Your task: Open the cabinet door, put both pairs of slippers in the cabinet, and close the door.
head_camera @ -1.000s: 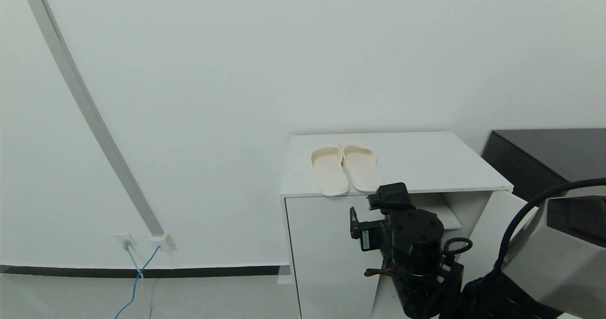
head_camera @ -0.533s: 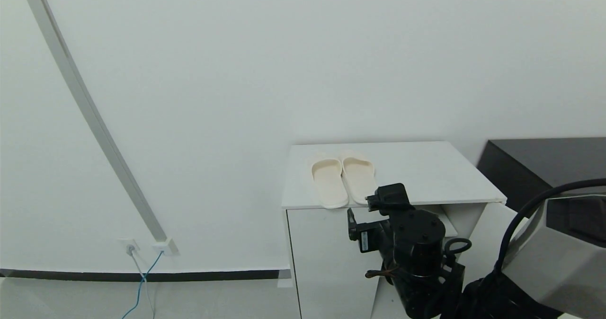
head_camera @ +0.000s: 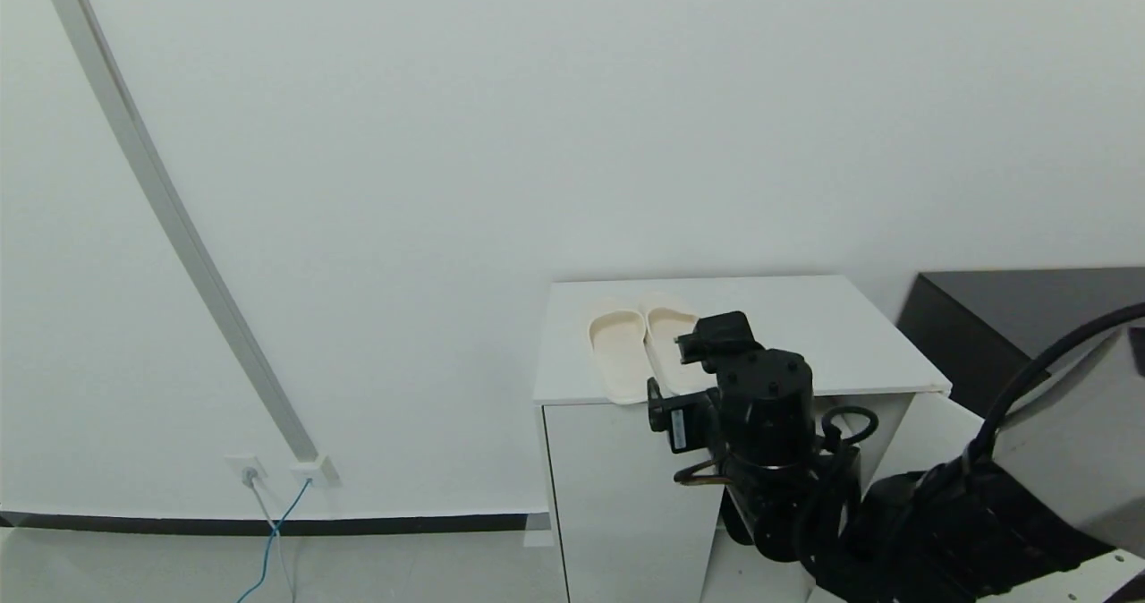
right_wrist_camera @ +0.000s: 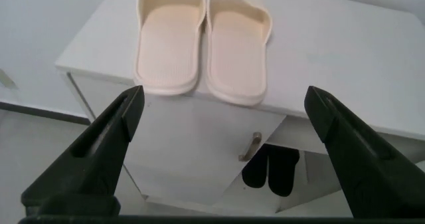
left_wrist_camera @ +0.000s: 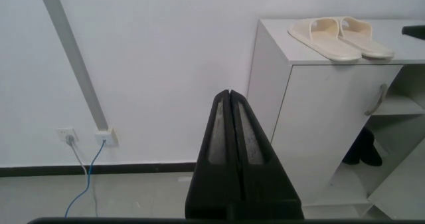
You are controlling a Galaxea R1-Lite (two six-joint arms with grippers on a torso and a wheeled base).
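Two grippers, two pairs of slippers, one cabinet. The right gripper (right_wrist_camera: 224, 101) hangs with its fingers (right_wrist_camera: 99, 157) spread wide, holding nothing and touching nothing. Just ahead of it and below, the two cream slippers (right_wrist_camera: 202, 44) lie side by side, touching, on the cabinet (right_wrist_camera: 332, 58) top. Their heels are at the front edge nearest this gripper, and their long axes run away from it toward the wall. Farther down, past the shut door's handle (right_wrist_camera: 251, 146), two dark slippers (right_wrist_camera: 270, 171) sit together in the compartment behind the open door (head_camera: 935, 424); which way they point I cannot tell. The left gripper (left_wrist_camera: 229, 101), well apart from the cabinet, has its fingers pressed together and holds nothing.
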